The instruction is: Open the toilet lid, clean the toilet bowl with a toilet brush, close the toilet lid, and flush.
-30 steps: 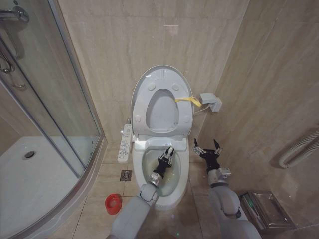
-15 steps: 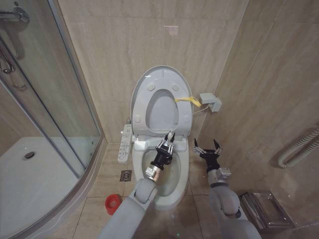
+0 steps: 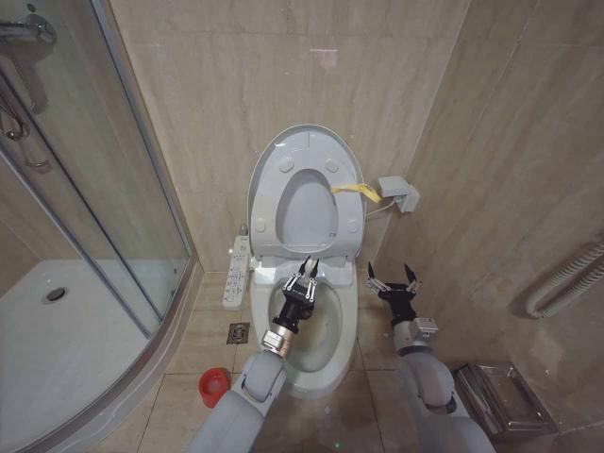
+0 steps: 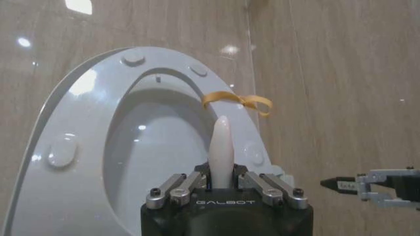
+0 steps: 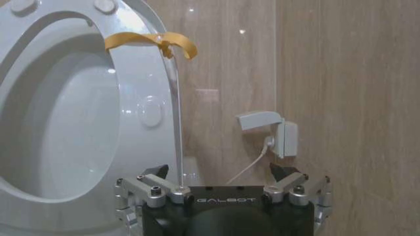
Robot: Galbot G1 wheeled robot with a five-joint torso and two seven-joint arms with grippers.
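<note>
Left gripper (image 3: 304,268), clamped on toilet brush (image 4: 221,152), has risen above toilet bowl (image 3: 345,332).

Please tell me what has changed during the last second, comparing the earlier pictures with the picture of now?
The left gripper, shut on the toilet brush handle, rose out of the toilet bowl and moved back toward the raised toilet lid; it is now over the bowl's rear rim. The right gripper stayed open beside the bowl. The lid stayed up and the red holder stayed on the floor.
</note>
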